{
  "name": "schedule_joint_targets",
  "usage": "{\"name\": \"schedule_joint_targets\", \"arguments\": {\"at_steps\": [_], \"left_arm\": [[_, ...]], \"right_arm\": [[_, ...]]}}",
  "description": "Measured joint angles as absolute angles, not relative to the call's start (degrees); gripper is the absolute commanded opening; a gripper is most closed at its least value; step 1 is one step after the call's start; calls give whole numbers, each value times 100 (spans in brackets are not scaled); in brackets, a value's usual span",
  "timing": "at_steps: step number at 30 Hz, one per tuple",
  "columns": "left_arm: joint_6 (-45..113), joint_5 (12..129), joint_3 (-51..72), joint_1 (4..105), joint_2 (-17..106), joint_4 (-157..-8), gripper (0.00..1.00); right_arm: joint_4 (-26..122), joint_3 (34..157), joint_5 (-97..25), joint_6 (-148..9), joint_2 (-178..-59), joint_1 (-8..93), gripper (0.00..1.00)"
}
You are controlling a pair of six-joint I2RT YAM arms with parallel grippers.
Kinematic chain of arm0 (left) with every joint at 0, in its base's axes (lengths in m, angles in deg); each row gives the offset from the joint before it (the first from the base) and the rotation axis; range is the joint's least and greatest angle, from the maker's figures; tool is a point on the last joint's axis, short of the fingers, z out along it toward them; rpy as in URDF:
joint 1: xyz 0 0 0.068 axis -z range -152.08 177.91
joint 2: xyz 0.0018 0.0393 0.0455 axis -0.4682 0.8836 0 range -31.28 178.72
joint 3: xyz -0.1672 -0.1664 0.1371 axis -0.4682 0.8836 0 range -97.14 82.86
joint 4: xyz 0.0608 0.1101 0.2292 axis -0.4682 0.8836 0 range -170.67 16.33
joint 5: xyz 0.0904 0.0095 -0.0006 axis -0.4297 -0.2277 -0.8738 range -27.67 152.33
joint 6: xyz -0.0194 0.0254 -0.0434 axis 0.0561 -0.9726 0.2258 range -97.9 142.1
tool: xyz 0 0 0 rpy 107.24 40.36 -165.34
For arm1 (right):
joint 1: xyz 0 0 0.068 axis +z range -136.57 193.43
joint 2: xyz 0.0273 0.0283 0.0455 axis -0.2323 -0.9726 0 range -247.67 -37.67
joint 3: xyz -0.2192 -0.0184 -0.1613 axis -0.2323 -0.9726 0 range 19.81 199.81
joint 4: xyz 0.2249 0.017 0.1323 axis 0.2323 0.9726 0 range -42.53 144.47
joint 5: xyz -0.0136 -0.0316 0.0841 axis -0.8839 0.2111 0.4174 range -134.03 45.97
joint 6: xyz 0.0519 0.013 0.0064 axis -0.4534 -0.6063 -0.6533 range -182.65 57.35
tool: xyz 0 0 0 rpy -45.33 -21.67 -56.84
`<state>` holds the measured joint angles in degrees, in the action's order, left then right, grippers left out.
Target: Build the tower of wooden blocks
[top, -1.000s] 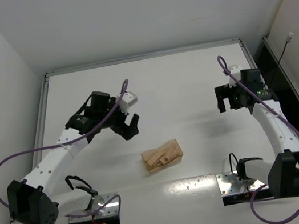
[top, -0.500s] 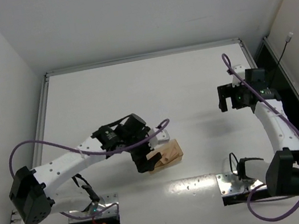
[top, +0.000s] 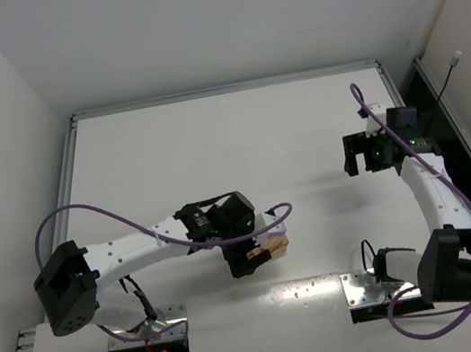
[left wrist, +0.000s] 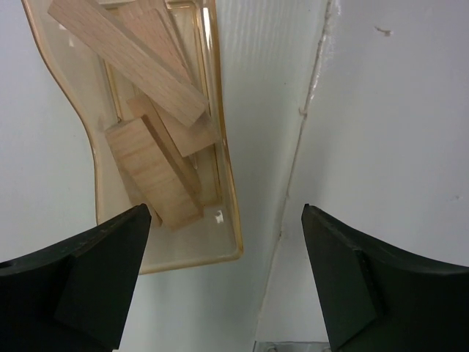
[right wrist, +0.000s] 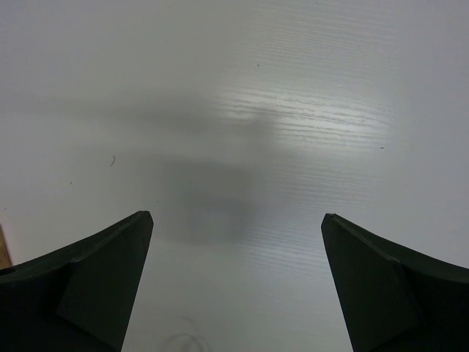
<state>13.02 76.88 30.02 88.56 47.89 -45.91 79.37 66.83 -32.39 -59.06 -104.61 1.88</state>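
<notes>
Wood blocks [left wrist: 126,53] just ahead of left gripper [left wrist: 225,210]

We see matt, grained wood blocks [left wrist: 128,55] lying in a glossy, clear amber plastic box [left wrist: 187,255]; the white table [right wrist: 293,110] looks smooth with a faint sheen

The white desk [top: 238,139] is edged by a pale metal rail [top: 220,90] on its far and side borders. A clear amber-tinted plastic box [left wrist: 187,253] rests directly on it, near the front middle, holding loose, criss-crossed wood blocks [left wrist: 128,55]. Two metal base plates [top: 361,284] sit at the near edge.
</notes>
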Motion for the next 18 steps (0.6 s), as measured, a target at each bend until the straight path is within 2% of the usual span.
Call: {"name": "schedule_joint_targets", "arguments": {"at_steps": [5,12,14,18], "left_arm": [[1483,7515,3002,8869,5087,-4846,79],[1586,7384,3002,8880,5314,-5091,66],[1610,7356,3002,8921,5379,-5150,58],[1639,7331,3002,9208,5454,-5207,54]], "right_arm": [[7952,6683,-3200,-5906,-10513,188,98],[7961,6683,-3196,-5906,-10531,188,98],[7963,6686,-3196,-5906,-10552,188,98],[7967,6683,-3196,-5906,-10629,188,98]]}}
